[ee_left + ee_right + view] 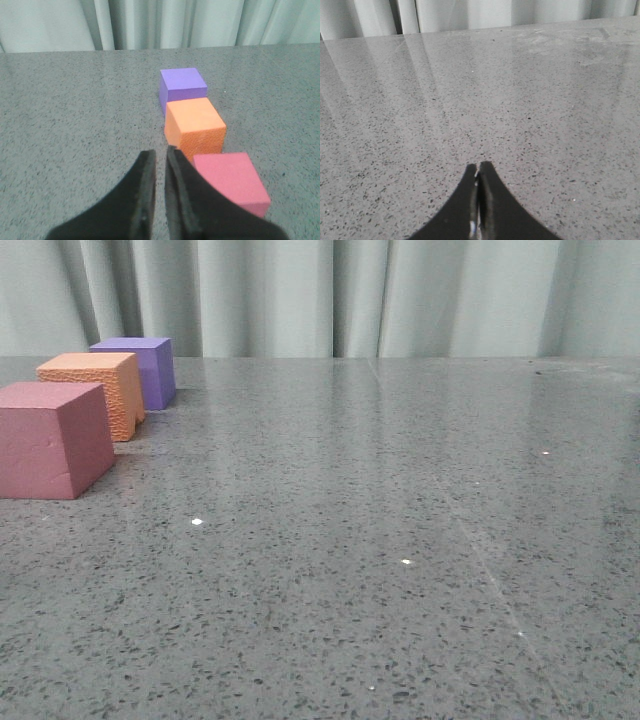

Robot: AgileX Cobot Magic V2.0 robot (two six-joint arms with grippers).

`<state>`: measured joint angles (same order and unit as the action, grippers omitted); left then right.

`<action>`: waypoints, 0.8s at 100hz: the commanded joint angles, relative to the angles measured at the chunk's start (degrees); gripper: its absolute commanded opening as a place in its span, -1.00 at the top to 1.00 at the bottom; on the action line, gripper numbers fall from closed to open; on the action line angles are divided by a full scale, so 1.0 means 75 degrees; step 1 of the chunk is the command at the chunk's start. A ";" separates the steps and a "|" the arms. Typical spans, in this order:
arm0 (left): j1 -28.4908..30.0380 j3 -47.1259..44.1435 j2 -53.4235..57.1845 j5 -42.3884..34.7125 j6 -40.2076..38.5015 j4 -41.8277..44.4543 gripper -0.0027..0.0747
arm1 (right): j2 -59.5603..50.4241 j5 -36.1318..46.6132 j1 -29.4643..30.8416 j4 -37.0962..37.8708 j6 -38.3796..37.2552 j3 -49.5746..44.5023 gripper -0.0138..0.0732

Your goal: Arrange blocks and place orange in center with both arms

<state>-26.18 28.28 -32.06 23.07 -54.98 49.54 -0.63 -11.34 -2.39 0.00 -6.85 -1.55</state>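
Three blocks stand in a row at the table's far left: a dusty pink cube (55,440) nearest, the orange (95,390) with its pebbled face in the middle, and a purple cube (140,368) farthest. The left wrist view shows the same row: purple (182,86), orange (195,122), pink (230,180). My left gripper (160,152) hovers high and short of the orange and pink cubes. Its jaws are shut to a thin slit and hold nothing. My right gripper (478,166) is shut and empty over bare table. Neither arm shows in the front view.
The speckled grey table (380,540) stretches wide to the right of the blocks. A pale curtain (400,290) hangs behind its far edge.
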 commanded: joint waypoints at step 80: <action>0.0021 -0.0647 0.1234 0.0237 -0.0069 0.0201 0.98 | -0.0155 0.0653 0.0051 0.0000 0.0066 0.0096 0.84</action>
<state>-26.18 21.79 -22.49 27.41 -55.02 49.65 -0.63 -11.34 -2.39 0.00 -6.85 -1.55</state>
